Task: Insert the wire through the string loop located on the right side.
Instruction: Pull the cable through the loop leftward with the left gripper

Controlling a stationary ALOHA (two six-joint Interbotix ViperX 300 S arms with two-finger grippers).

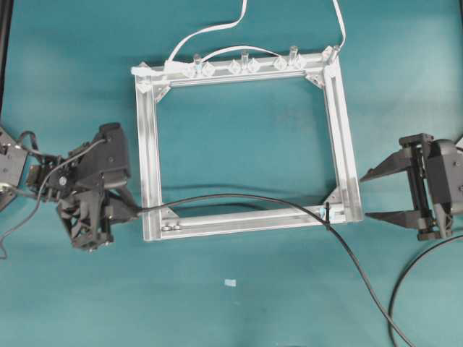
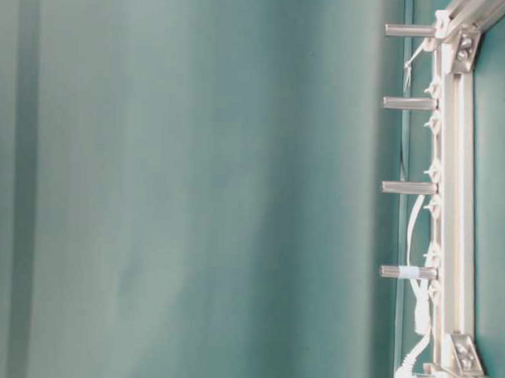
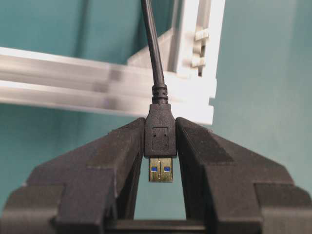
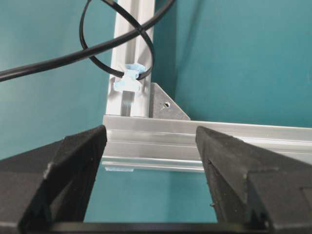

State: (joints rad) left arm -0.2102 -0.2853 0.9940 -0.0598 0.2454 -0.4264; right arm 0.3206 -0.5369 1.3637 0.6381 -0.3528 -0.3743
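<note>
My left gripper pinches the wire by its black plug housing, one pad on each flat side. The gold-coloured plug tip with blue inserts points back toward my wrist camera; the cable leads away from me, up over the silver frame.

Overhead view: left gripper sits just outside the frame's lower-left corner. From there the wire arcs to the right above the bottom bar, crosses the bar near the lower-right corner, then runs off diagonally to the lower right of the mat.

The string loop stands at the right end of the bottom bar, fixed with a bit of pale blue tape. In the right wrist view the string loop rises as a thin black ring from that tape, and the wire crosses it in the picture; I cannot tell from this angle whether the wire passes through it or only in front.

My right gripper has its fingers spread wide, holding nothing, pointed at the frame's corner bracket. Overhead, right gripper is just outside the frame's right bar, apart from it.

Containers: the frame encloses only bare teal mat. White flat cables run to the clear clips on the top bar.
</note>
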